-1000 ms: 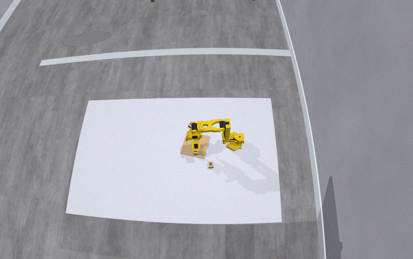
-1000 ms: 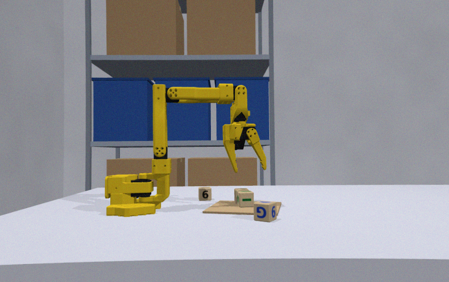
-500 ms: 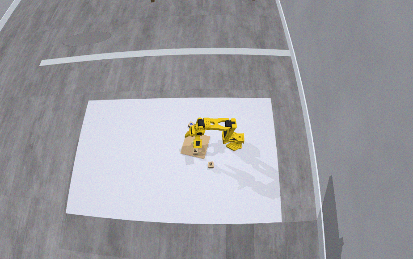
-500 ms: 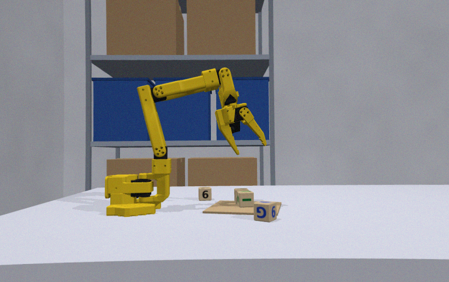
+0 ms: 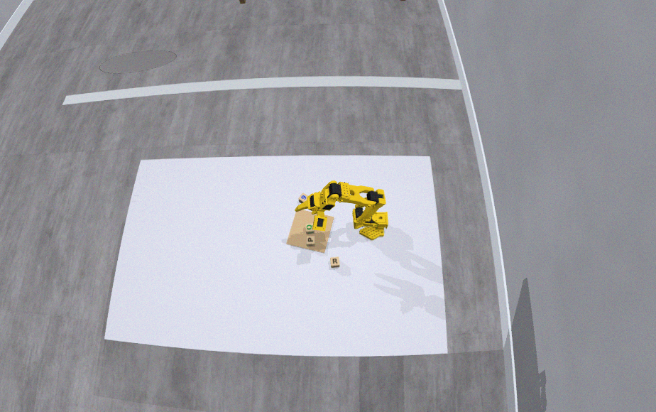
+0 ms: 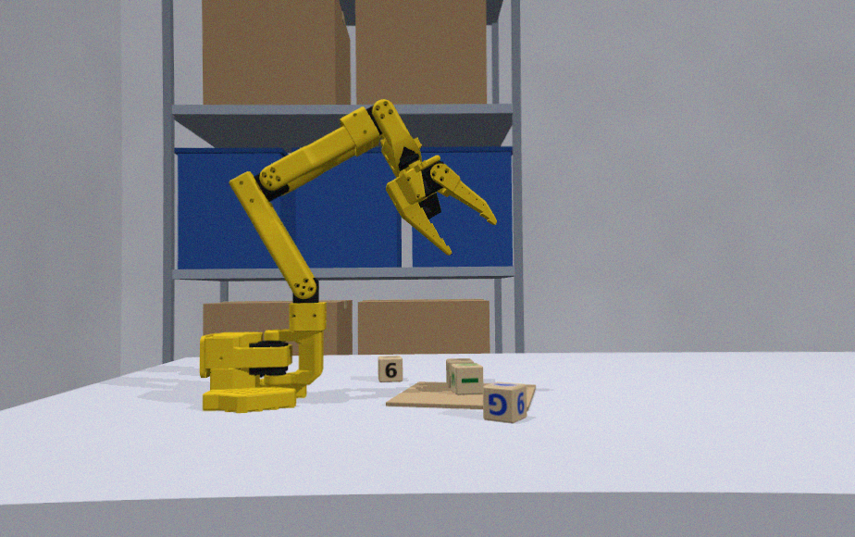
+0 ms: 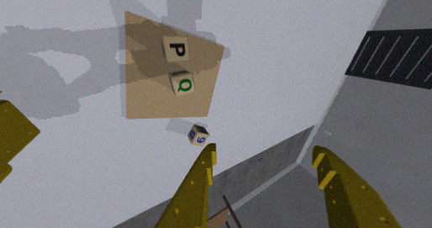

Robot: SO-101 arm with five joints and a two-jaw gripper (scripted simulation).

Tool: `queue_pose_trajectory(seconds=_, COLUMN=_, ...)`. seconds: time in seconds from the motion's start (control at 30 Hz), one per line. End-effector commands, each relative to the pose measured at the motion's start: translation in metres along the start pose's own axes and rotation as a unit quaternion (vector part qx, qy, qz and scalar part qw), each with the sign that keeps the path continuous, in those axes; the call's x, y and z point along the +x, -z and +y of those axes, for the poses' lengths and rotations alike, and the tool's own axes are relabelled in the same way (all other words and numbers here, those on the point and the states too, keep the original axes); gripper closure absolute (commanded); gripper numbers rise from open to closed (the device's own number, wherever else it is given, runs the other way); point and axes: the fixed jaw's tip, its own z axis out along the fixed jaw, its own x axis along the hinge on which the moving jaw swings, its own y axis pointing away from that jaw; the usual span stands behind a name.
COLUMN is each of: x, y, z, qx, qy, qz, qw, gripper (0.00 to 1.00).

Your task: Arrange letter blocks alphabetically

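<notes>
The tan mat (image 5: 295,232) (image 6: 427,398) (image 7: 143,102) lies flat. The P block (image 5: 310,239) (image 7: 176,49) and the green Q block (image 5: 309,229) (image 6: 467,379) (image 7: 182,84) stand on it with a narrow gap. Seen from the base, P is left of Q; their tops face roughly away from the base. The R block (image 5: 334,261) (image 6: 390,368) lies off the mat on the base viewer's left, its letter turned about a quarter. The blue-marked block (image 5: 303,197) (image 6: 504,403) (image 7: 198,135) lies off the opposite edge. My gripper (image 6: 473,238) (image 7: 265,147) is open and empty, high above the table.
The white table (image 5: 207,256) (image 6: 217,460) carries everything. The yellow robot base (image 5: 371,222) (image 6: 247,373) stands beyond the mat's near side. A shelf (image 6: 344,274) with boxes stands in the background. Arm shadows fall across the mat.
</notes>
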Motion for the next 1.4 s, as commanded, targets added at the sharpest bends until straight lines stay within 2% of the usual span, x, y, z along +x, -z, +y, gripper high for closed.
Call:
queue_pose_trajectory(seconds=0.0, x=-0.001, y=0.018, z=-0.011, qx=0.061, qy=-0.001, qz=-0.003, qw=0.998, gripper=0.65)
queue_pose_trajectory(seconds=0.67, x=-0.008, y=0.017, z=-0.011, qx=0.06, qy=-0.034, qz=-0.015, qw=0.997, gripper=0.65)
queue_pose_trajectory(seconds=1.13, x=-0.027, y=0.016, z=-0.011, qx=0.053, qy=-0.126, qz=-0.046, qw=0.99, gripper=0.65)
queue_pose_trajectory(seconds=1.37, x=-0.044, y=0.015, z=-0.009, qx=0.041, qy=-0.206, qz=-0.073, qw=0.975, gripper=0.65)
